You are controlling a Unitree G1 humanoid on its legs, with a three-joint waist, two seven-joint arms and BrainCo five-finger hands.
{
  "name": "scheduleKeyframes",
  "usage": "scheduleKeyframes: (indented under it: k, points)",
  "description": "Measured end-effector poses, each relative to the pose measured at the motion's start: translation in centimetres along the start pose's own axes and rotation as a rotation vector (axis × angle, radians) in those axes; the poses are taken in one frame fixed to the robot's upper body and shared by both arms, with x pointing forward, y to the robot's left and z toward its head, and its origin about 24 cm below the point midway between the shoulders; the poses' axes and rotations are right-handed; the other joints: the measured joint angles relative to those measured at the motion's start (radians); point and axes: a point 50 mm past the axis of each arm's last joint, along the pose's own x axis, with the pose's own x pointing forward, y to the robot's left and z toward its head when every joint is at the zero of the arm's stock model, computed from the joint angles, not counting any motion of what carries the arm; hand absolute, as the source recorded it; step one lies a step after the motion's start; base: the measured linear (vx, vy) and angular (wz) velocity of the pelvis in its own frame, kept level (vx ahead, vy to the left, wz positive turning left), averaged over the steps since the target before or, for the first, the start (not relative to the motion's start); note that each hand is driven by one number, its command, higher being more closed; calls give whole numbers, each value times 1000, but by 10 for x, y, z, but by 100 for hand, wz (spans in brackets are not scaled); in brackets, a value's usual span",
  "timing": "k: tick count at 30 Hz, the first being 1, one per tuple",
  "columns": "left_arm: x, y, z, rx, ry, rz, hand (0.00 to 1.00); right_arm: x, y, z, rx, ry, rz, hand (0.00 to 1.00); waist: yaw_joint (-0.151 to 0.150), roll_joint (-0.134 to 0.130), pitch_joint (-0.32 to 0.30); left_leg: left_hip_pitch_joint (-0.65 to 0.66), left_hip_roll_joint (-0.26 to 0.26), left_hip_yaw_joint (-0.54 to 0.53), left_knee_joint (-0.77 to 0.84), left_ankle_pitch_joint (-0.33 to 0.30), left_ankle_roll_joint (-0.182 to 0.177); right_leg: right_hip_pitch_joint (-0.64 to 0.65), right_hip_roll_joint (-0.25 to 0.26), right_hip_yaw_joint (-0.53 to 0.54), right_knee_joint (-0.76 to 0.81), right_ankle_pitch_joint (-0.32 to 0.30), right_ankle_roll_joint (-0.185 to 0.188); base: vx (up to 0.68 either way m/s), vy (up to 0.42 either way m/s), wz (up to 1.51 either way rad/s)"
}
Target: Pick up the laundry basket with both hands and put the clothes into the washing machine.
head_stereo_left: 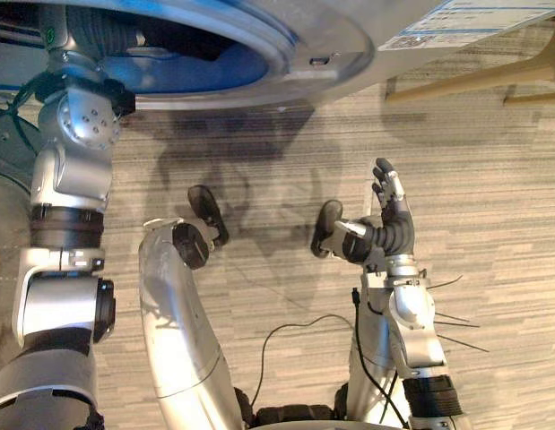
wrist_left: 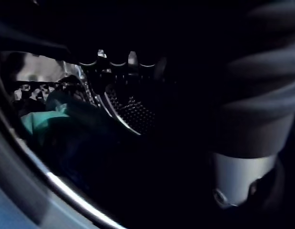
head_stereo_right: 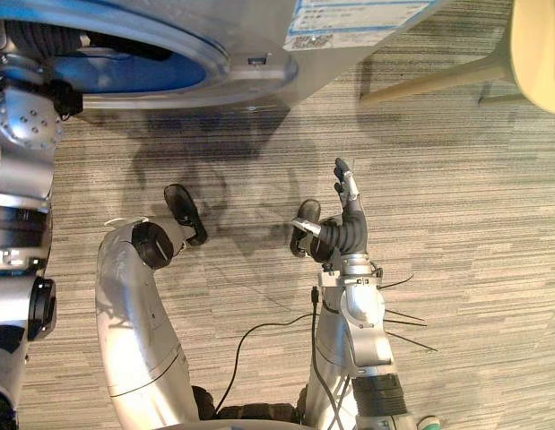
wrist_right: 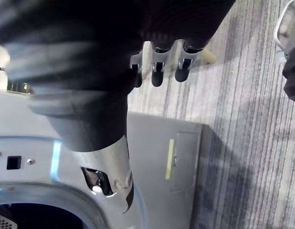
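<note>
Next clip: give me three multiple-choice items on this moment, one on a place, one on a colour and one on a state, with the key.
1. Where is the cloth?
A. on a table
B. in the drum
C. in a basket

2. What colour is the cloth?
A. red
B. teal
C. yellow

3. How is the right hand?
A. open
B. shut on a basket
C. shut, empty

Key:
1 B, the left wrist view shows it against the drum's perforated wall.
2 B, it shows teal there.
3 A, its fingers are straight above the floor, holding nothing.
</note>
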Motion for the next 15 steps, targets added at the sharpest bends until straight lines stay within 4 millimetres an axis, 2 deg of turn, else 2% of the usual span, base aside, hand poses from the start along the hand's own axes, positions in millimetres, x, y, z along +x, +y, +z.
scheduleKeyframes:
  k: [3, 5, 7, 9, 10, 12, 15]
  points:
    - [-12, -8, -6, -55, 25, -44, 0, -2, 0, -3, -19, 15, 9, 0, 5, 5, -46, -6, 0, 3, -10, 0, 0, -8, 0, -2, -9, 0, -1, 49, -16, -1]
    - [-9, -6, -4, -80, 19, -29, 0, -2, 1, -4, -23, 26, 11, 0, 9, 6, -49, -6, 0, 3, -8, 1, 0, -8, 0, -2, -7, 0, -1, 50, -16, 0]
    - [1, -10, 8, -143, -7, 2, 0, -2, 1, -7, -25, 45, 11, 0, 20, 6, -49, -7, -2, 3, -5, 1, 0, -8, -2, -2, -4, 0, -1, 43, -12, 3]
    - [24, -15, 28, -249, -38, 64, 0, -2, 1, -10, -27, 64, 12, 0, 24, 6, -49, -17, -9, -3, 0, 1, 1, -8, -6, -8, 3, -1, -2, 30, -12, 8]
    - [32, -15, 31, -272, -33, 81, 0, -2, 1, -10, -27, 63, 13, 0, 23, 6, -49, -21, -10, -4, 4, 1, 1, -8, -7, -10, 6, -1, -2, 18, -9, 4]
    - [56, -18, 42, -345, -2, 138, 0, -1, 2, -9, -23, 60, 17, 0, 15, 5, -49, -31, -14, -9, 12, 0, 2, -11, -9, -12, 14, -4, 0, 9, -15, 5]
    - [72, -19, 55, -367, 7, 178, 0, -1, 4, -9, -20, 58, 21, 0, 2, 3, -50, -39, -14, -9, 12, 2, 4, -17, -10, -13, 15, -4, 0, 10, -18, 1]
